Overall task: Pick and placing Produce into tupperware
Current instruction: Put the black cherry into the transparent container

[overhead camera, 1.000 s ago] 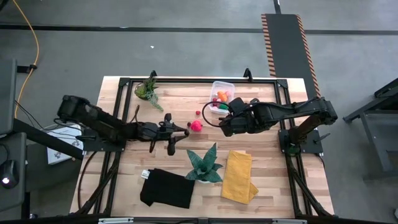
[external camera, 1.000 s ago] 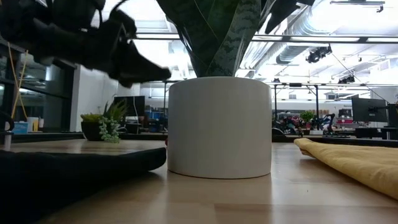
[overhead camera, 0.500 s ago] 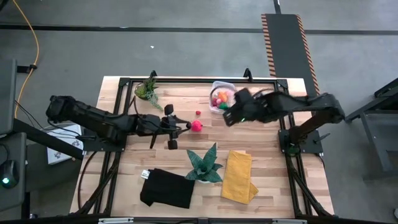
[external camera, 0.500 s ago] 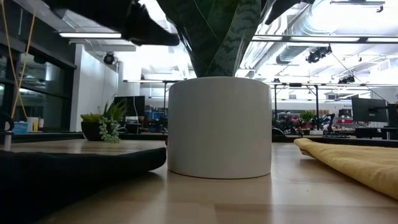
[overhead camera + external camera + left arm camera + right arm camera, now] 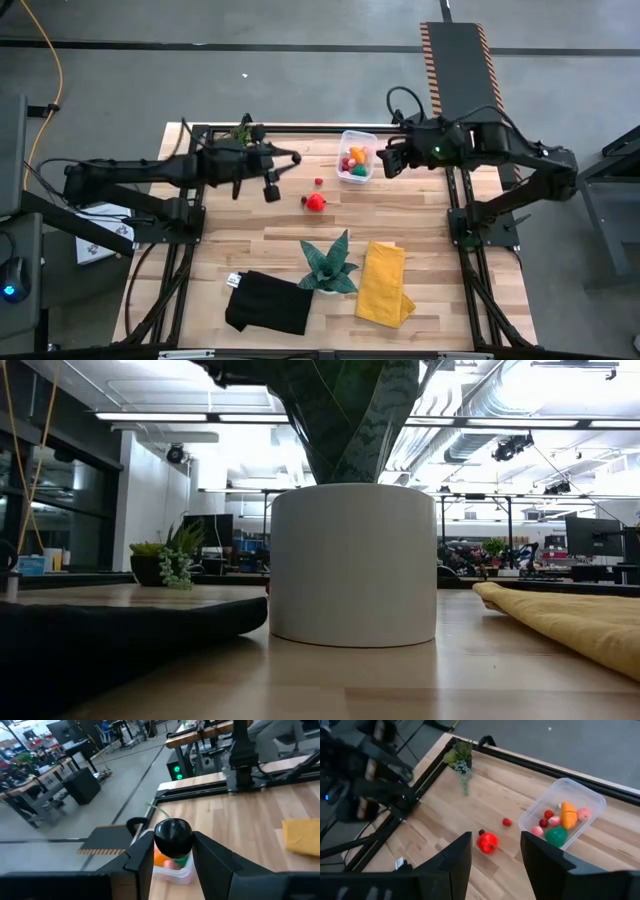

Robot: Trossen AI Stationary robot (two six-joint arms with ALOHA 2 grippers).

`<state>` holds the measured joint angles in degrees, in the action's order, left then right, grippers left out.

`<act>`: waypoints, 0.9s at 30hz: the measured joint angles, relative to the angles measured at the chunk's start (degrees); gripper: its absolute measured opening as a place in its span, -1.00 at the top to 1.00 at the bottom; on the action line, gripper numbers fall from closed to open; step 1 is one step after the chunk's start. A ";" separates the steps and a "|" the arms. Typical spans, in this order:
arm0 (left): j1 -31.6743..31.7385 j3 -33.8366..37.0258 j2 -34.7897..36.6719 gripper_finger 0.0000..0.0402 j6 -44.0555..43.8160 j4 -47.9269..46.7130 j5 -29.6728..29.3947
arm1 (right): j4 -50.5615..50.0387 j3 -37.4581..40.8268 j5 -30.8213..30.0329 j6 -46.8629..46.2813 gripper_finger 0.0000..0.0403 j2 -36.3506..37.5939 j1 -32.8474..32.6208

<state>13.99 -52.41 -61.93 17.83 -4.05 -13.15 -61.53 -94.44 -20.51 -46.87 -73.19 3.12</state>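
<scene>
tupperware (image 5: pixel 357 157): biggest thing in play, parked at the far side of the table (image 5: pixel 430 220), already holding several bits of produce. looks light and thin-walled, likely to skid if bumped, so best approached from above and left unpushed.

next down, red piece (image 5: pixel 315 202): out loose on the wood, near the tub on the left arm's side, apart from it. round, hard-looking toy plastic, probably light and keen to roll. best pinched across the widest part, square on, fingers down either side.

then the dark round piece (image 5: pixel 172 835): up in the air, clenched between the pads of the left gripper (image 5: pixel 174 846), tub showing just beyond and below in the left wrist view. glossy and smooth, so judged slippery. grip sits across the middle, which looks right; a gentle let-go low over the tub ought to stop a bounce-out.

smallest, small red berry (image 5: pixel 318 182): lying between the red piece and the tub, touching neither. tiny, needs fingertip-only contact, easy to flick away.

right gripper (image 5: pixel 495 842): released, nothing between the fingers, hanging just beside the tub on the right arm's side.
</scene>
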 joint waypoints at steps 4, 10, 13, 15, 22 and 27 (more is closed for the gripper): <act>2.96 -3.67 1.18 0.39 3.04 -6.06 2.39 | 2.23 2.93 8.38 2.06 0.20 0.09 5.56; 6.08 -8.14 1.35 0.39 4.72 -13.28 5.85 | 20.20 14.34 28.33 2.69 0.20 0.72 13.98; 7.20 -9.04 2.00 0.39 5.57 -14.85 7.13 | 35.72 20.89 35.85 -1.56 0.20 0.73 15.82; 7.81 -9.52 2.65 0.39 6.80 -15.62 8.22 | 47.49 25.14 39.15 -5.82 0.20 0.73 16.24; 9.01 -10.59 4.91 0.39 7.91 -19.34 11.63 | 76.07 38.11 38.64 -20.76 0.20 0.75 16.43; 8.88 -10.59 5.13 0.39 7.81 -21.10 18.35 | 80.97 42.32 33.62 -26.10 0.20 0.75 14.61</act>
<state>22.87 -63.00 -56.79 25.64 -25.15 5.20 19.45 -52.12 13.11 -72.97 -72.44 17.73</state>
